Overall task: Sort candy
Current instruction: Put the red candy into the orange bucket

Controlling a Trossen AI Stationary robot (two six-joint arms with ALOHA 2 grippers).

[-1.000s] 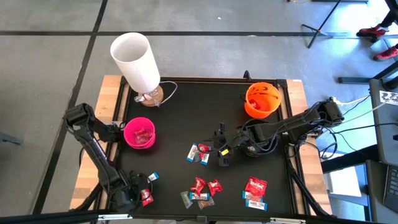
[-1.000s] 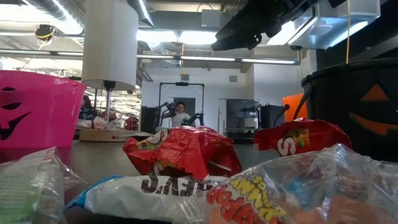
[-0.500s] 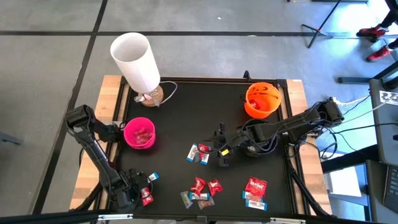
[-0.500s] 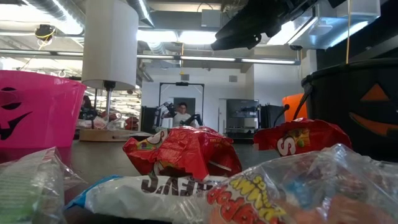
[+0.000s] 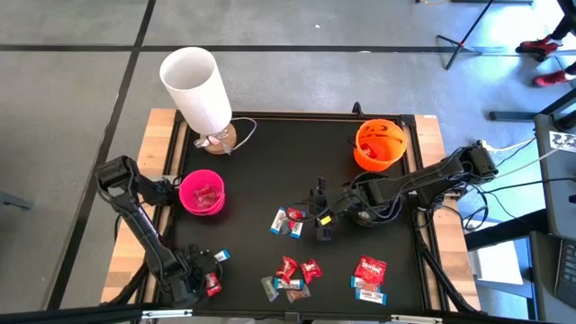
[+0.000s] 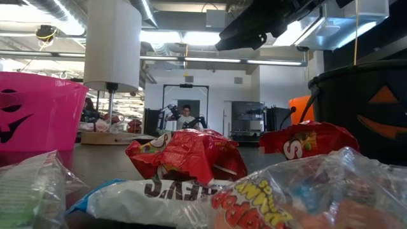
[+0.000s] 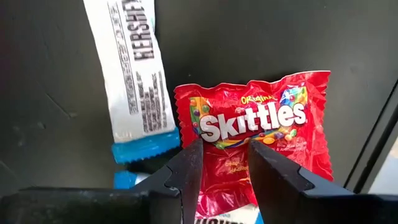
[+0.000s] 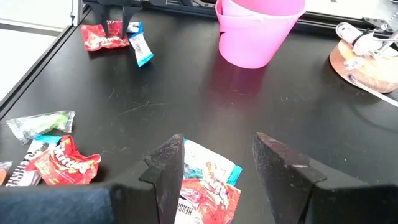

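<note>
At the near left corner of the black tabletop (image 5: 261,171), the left gripper (image 7: 222,163) was down over a red Skittles packet (image 7: 255,140), its two fingers (image 7: 186,171) set against the middle of the packet and pinching the wrapper between them. A white Hershey's bar with a blue end (image 7: 134,74) lay flat just beside that packet, touching its edge.

The right gripper (image 8: 214,165) hung above the middle of the tabletop with its fingers (image 8: 166,168) spread wide and nothing between them. Directly below it lay a small pair of candies (image 5: 288,221), a blue-and-white wrapper against a red one.

More candy sat along the near edge: a cluster of red and silvery wrappers (image 5: 292,274) near the centre, and a larger red packet with a blue-and-white bar (image 5: 370,274) to the right.

The pink bowl (image 5: 202,193) stood on the left side, the orange bowl (image 5: 379,144) at the far right, and a black bowl (image 6: 365,108) under the right arm. A white lamp (image 5: 198,90) stood at the far left.
</note>
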